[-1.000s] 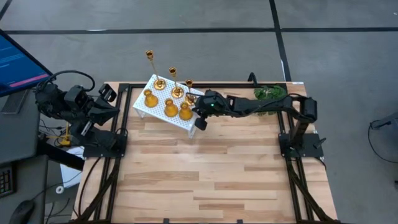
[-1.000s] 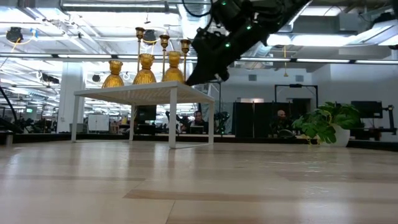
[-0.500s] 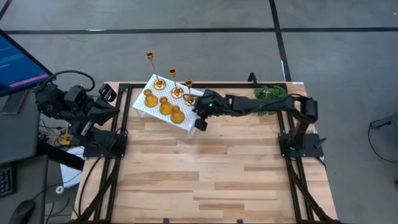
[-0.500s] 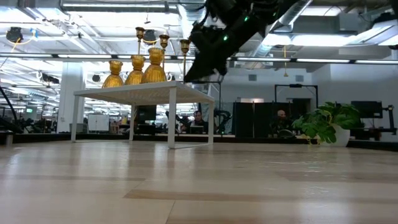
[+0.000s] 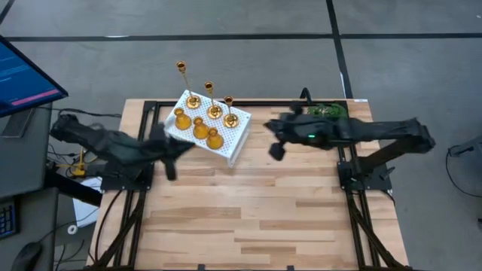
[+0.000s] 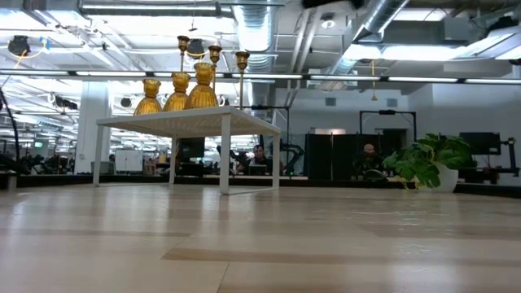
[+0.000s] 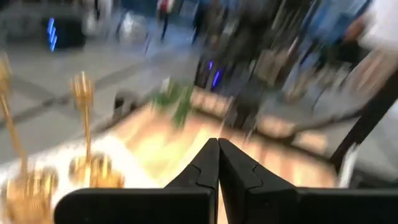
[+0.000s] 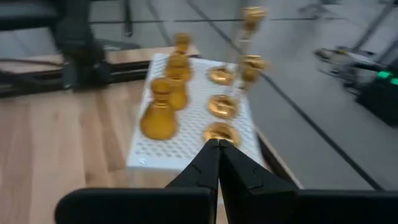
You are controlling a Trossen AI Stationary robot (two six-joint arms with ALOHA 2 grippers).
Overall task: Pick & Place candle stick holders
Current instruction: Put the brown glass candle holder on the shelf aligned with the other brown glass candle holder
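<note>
Reaching in from the left side, the left claw hovers above the wooden worktop with its two dark fingers pressed together and nothing between them. The right claw comes from the opposite side, also pressed together and empty; its own camera shows the closed fingertips aimed toward the holders.

Between the two claws, at the far edge of the worktop, stands a small white perforated stand on thin legs, turned at an angle. All six gold candle stick holders sit on top of it. Three short bell-shaped holders form a row on the side nearer the worktop's middle, close together. Three tall thin-stemmed holders stand on round bases in a row behind them, at the far edge. Every holder is upright, so each long axis points straight up.

From the left claw, the holders lie ahead and toward the far edge, and the bell-shaped row comes first. From the right claw, they lie across to its left, beyond the stand's near corner. Both claws are near the stand but clear of it; the left one looks slightly nearer to the bell-shaped row.

The worktop is pale butcher-block wood with a black frame. A green leafy plant sits at the far right corner. Beyond is an open workspace with ceiling ducts, strip lights and seated people far off.
</note>
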